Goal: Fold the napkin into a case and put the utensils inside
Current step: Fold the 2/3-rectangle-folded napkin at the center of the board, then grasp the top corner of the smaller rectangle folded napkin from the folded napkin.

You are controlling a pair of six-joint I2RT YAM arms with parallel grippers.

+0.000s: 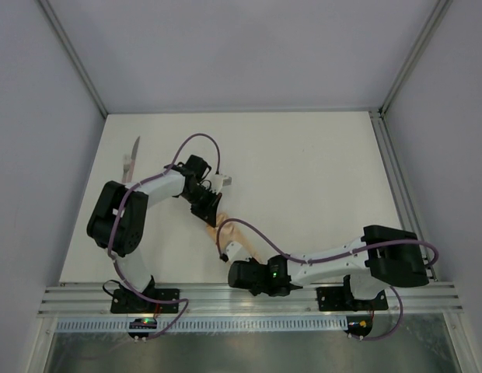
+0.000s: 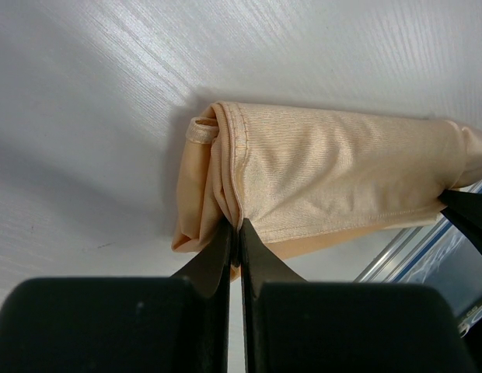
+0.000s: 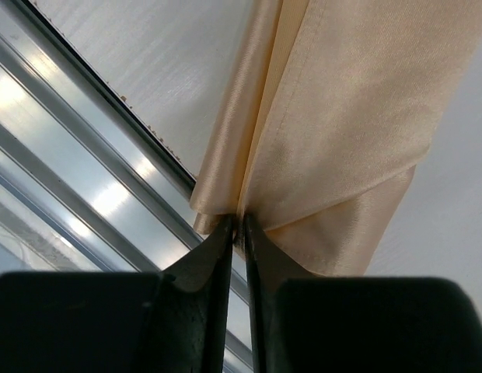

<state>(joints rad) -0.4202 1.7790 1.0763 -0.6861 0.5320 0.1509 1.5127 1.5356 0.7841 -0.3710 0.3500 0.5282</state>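
While the left jaws and right jaws each clench the napkin (image 2: 334,179), lift evenly so the fold lands square.

The napkin (image 2: 342,179) is plain peach-orange with a soft satin sheen and no print, its hem stitched in the same tone. The tabletop (image 1: 303,179) is off-white, showing a fine streaked grain up close. The left hand (image 2: 235,233) and the right hand (image 3: 239,229) have matte black fingers. The arms (image 1: 334,258) are white with black joints, trailed by mauve cables (image 1: 196,140). The knife (image 1: 131,158) has a silver-grey blade and a pale pinkish handle. The rail (image 1: 249,299) is bright silver.
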